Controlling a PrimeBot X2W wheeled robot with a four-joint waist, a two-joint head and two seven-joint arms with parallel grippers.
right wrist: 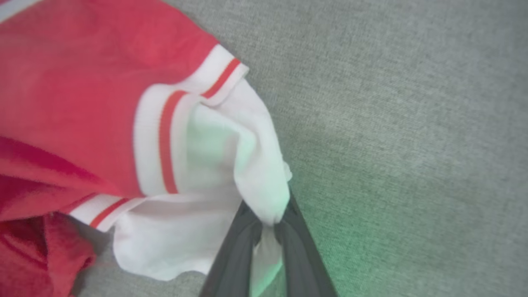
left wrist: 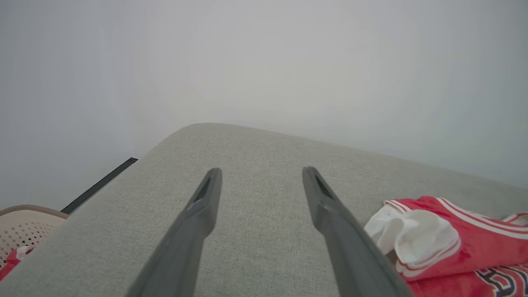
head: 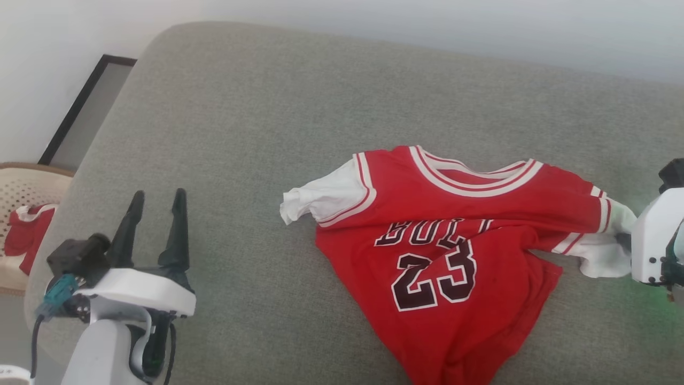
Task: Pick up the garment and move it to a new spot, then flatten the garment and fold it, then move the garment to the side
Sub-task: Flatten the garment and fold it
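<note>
A red jersey-style T-shirt with white sleeves [head: 443, 214] lies rumpled on the right half of a broad grey woven-fabric cushion [head: 240, 107], which has a white wall [head: 374, 16] behind it. The fingers of the right gripper [right wrist: 268, 226] pinch one white sleeve. Those of the left gripper [head: 159, 200] are spread wide over the cushion's left end, where a beige perforated basket [head: 26, 187] stands alongside.

Soft even light; right wrist view blurred, green glow.

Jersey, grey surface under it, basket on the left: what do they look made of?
The jersey looks like thin soft knit, matte; it creases and drapes limply. Its dark number seems printed on, though that is uncertain.
The grey surface looks like woven upholstery cloth, matte, with a fine weave visible; its rounded edge suggests padding.
The basket is probably rigid beige plastic, with a regularly perforated wall.
</note>
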